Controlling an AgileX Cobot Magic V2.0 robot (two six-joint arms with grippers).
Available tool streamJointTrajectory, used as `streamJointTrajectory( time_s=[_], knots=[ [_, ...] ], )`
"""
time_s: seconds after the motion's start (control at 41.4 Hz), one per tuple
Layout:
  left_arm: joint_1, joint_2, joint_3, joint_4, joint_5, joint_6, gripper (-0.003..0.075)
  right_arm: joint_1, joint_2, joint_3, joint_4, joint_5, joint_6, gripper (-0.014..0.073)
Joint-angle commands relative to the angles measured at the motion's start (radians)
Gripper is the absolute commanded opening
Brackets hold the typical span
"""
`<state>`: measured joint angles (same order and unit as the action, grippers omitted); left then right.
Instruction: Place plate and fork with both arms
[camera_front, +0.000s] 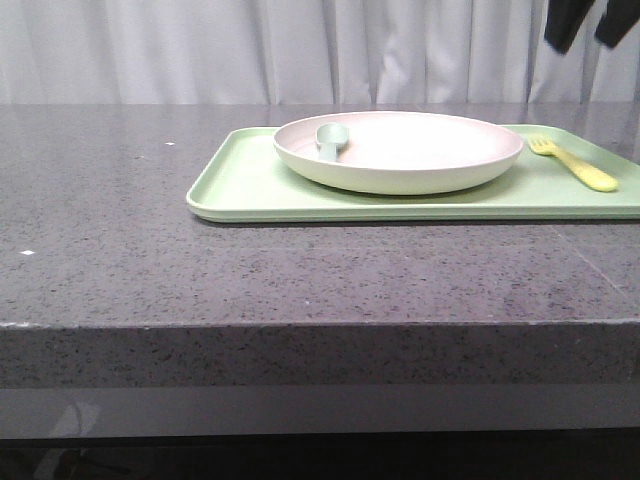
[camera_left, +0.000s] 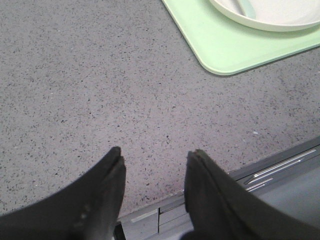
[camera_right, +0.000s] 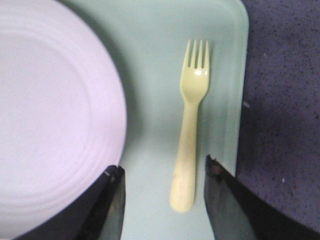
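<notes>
The right gripper (camera_right: 162, 172) hung above the tray (camera_right: 155, 75) with its jaws partly open and nothing between them. The fork (camera_right: 190, 125) lay flat on the tray directly under that gap, its handle end sitting between the two fingertips and its tines pointing away from the gripper. Neither finger touched the fork, as far as the right wrist view showed. The plate (camera_right: 55, 115) rested on the tray just beside the gripper's one finger (camera_right: 112, 200), apart from the fork, with a strip of bare tray between them. Beyond the other finger ran the tray's raised edge and then the dark countertop (camera_right: 285, 100).

The left gripper (camera_left: 155, 172) was also open, holding nothing, its fingers parted over bare countertop (camera_left: 100, 75) close to the table's front edge. The tray's rounded corner (camera_left: 220, 55) and a part of the plate (camera_left: 270, 15) lay well ahead of it and off to one side, clear of both fingers.

In the front view the plate (camera_front: 400, 150) sat on the tray (camera_front: 250, 185), with a spoon (camera_front: 330, 138) resting inside it near the rim. The fork (camera_front: 575, 165) lay on the tray just beside the plate, on the side toward the right arm (camera_front: 590, 22), whose dark parts showed high above that end of the tray.
</notes>
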<state>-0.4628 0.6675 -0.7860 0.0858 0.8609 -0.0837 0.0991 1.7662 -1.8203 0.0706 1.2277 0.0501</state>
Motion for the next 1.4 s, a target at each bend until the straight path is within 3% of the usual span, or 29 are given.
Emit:
streamJointTrajectory(
  time_s=[0.0,0.265,0.627,0.869,1.376],
  knots=[
    [0.002,-0.003,-0.027,0.004,-0.066,-0.012,0.0295,0.03,-0.18,0.088,0.01,-0.113,-0.029,0.0394],
    [0.002,-0.003,-0.027,0.004,-0.066,-0.012,0.0295,0.095,-0.573,0.509,0.01,-0.39,-0.061,0.0394],
    [0.002,-0.003,-0.027,0.004,-0.066,-0.012,0.0295,0.095,-1.034,0.945,-0.025,-0.491,-0.06,0.0394],
    [0.002,-0.003,-0.027,0.004,-0.066,-0.012,0.0295,0.095,-1.141,1.01,-0.025,-0.461,-0.057,0.0394],
    [0.002,-0.003,-0.027,0.004,-0.066,-0.012,0.0295,0.095,-1.148,1.011,-0.024,-0.47,-0.057,0.0394]
  ],
)
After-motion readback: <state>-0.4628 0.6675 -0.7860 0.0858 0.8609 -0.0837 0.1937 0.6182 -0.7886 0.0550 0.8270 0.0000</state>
